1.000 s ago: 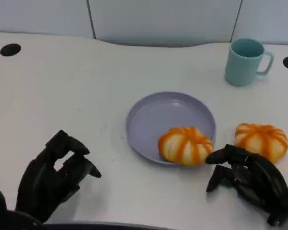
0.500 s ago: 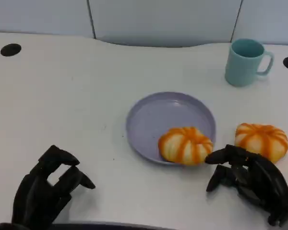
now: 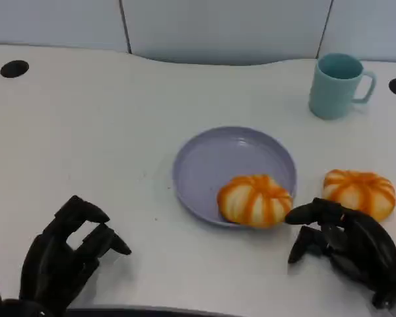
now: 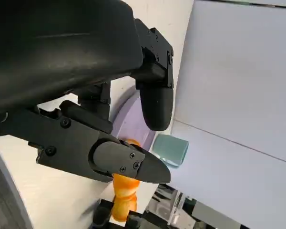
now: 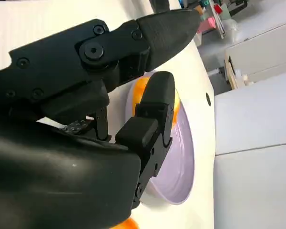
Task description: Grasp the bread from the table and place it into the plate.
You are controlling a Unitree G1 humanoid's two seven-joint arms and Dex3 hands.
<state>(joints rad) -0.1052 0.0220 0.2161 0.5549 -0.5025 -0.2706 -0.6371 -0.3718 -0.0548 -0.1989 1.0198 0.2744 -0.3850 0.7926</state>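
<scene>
Head view, nearest to the robot: the left hand hovers over the near-left part of the white table, its fingers loosely curled and apart, and it holds nothing. The right hand is at the near right, also empty, with its fingers partly spread and pointing toward the breads. Just beyond it lies an orange-striped bun on the bare table, very close to the hand. A second striped bun sits already inside the lavender plate, at its near-right edge. Farther back at the right stands a teal mug.

I judge that the bun on the table is light and soft, so a hard squeeze would dent it. Its glazed top may be a little slippery. It seems best to take it from above, with fingers around the two opposite sides at the widest part.
</scene>
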